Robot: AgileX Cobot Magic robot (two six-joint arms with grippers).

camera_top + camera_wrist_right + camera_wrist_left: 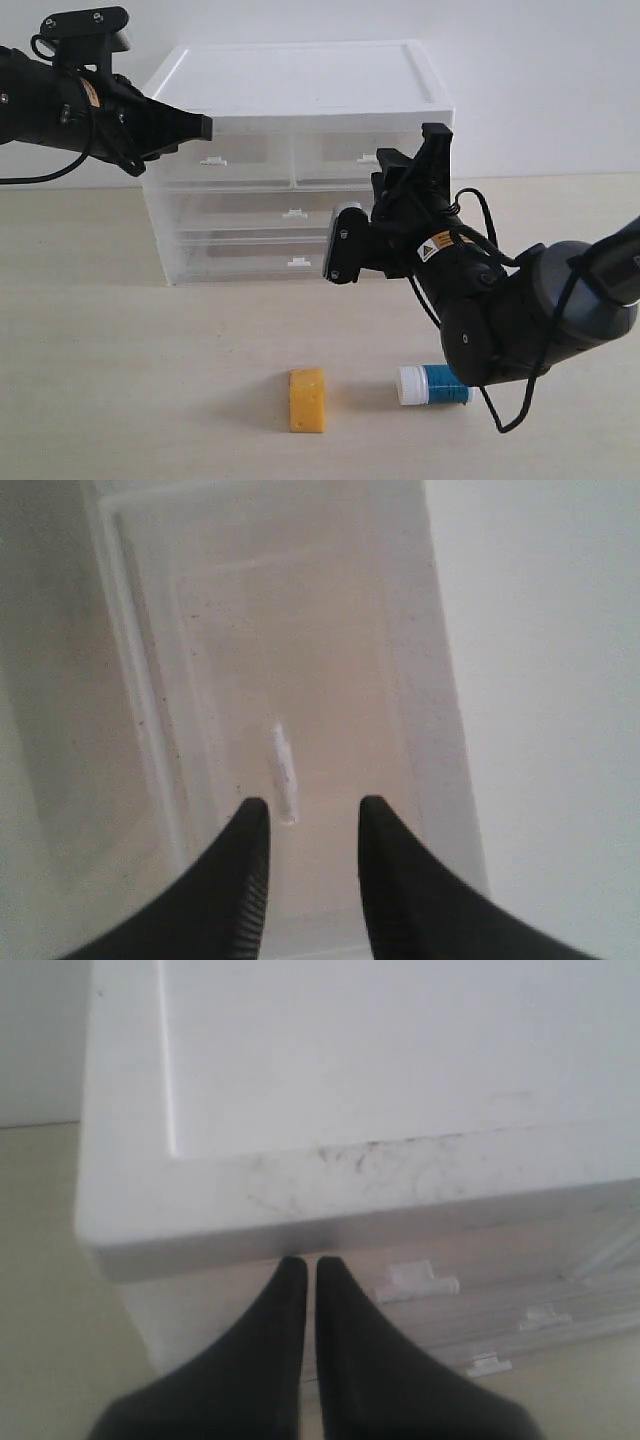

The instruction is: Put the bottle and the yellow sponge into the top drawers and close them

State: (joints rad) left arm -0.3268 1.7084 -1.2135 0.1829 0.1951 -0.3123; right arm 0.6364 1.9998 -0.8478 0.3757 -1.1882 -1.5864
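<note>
The yellow sponge (307, 400) stands on the table in front of the chest. To its right the bottle (432, 384) lies on its side, white cap toward the sponge. Both top drawers (250, 152) look pushed in. My left gripper (205, 127) (303, 1262) is shut and empty, its tips at the chest's upper left front edge, beside the left drawer's handle (415, 1281). My right gripper (412, 158) (313, 805) is open and empty in front of the right top drawer (300, 680), its handle (284, 770) just beyond the fingertips.
The white-topped chest (300, 75) stands at the back of the table, with two full-width drawers (250, 235) below the top pair. My right arm (520, 310) reaches over the table above the bottle. A pale wall rises behind.
</note>
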